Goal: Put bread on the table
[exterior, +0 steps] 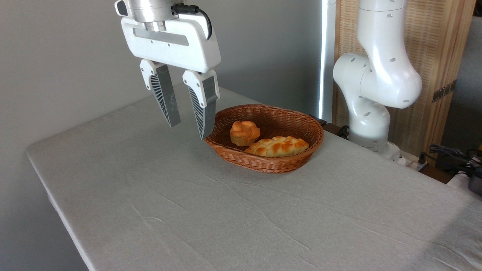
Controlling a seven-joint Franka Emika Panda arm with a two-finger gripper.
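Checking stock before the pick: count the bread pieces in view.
2. The small round bun sits at the left of the wicker basket; the braided loaf lies beside it toward the front right rim. None on the table; nothing seems hidden.

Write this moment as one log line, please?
gripper: open, empty, left of basket | bread: in basket beside braided loaf | table: no bread on it yet
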